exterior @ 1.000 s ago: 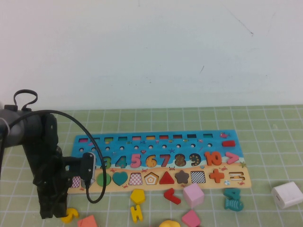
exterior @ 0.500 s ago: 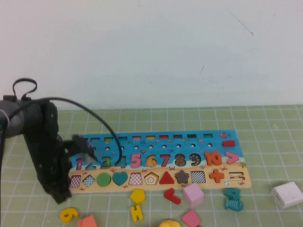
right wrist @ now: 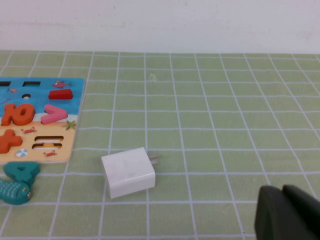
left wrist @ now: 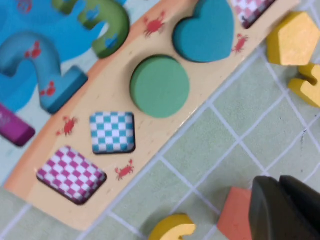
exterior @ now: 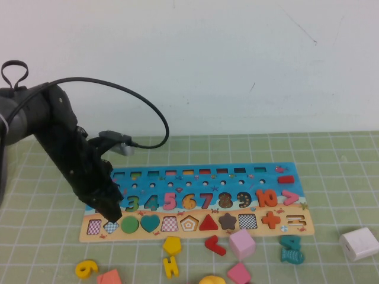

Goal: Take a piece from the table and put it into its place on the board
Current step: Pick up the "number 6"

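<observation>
Two arms are fitted, but only the left one appears in the high view. The left gripper [exterior: 111, 208] hangs over the near-left end of the board [exterior: 249, 171], above the tan strip beside the green circle [exterior: 129, 225]. Its fingers look pressed together with nothing between them in the left wrist view (only their dark tips show, at the picture's corner).

The piece [exterior: 86, 269] lies on the table [exterior: 331, 160], on the near side of the board's left end, just beside an orange block [exterior: 110, 277] and apart from the gripper. The left wrist view catches only a curved yellow edge [left wrist: 172, 227] of it.

The right gripper [right wrist: 287, 212] is out of the high view. Its own camera shows dark finger ends over bare mat, near a white plug adapter [right wrist: 128, 172] that lies off the board's right end. Its jaws are closed, with nothing between them.
</observation>
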Available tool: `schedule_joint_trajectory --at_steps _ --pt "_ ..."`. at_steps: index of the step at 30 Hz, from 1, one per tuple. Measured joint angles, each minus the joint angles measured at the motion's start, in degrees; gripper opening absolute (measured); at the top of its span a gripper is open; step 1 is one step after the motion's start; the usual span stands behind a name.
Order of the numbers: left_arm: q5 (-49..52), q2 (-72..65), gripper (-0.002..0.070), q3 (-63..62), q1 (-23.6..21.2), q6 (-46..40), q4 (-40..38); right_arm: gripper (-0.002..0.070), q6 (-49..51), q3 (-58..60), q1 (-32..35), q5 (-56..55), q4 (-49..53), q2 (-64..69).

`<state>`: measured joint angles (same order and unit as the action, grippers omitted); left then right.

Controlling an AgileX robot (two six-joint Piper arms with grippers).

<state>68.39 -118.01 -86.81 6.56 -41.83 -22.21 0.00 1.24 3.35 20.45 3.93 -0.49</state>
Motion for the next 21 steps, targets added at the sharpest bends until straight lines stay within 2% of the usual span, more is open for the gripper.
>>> schedule_joint_trajectory --at_steps 3,8,14,17,21 --pt "0.0 0.0 0.0000 0.0 0.4 -2.9 1.7 -0.0001 0.0 0.0 0.0 0.0 0.0 0.0" --pt "-0.6 3.3 -0.0001 2.8 4.4 -3.0 12.9 -0.0001 0.0 0.0 0.0 0.0 0.0 0.0" --pt "-16.1 17.6 -0.0001 17.6 11.0 0.0 22.2 -0.0001 0.0 0.0 0.0 0.0 0.0 0.0" --pt "-21.3 24.5 -0.0001 25.4 11.5 1.2 23.0 -0.0001 0.0 0.0 0.0 0.0 0.0 0.0" --pt "-22.5 28.7 -0.0001 32.1 11.4 1.6 25.8 -0.0001 0.0 0.0 0.0 0.0 0.0 0.0"
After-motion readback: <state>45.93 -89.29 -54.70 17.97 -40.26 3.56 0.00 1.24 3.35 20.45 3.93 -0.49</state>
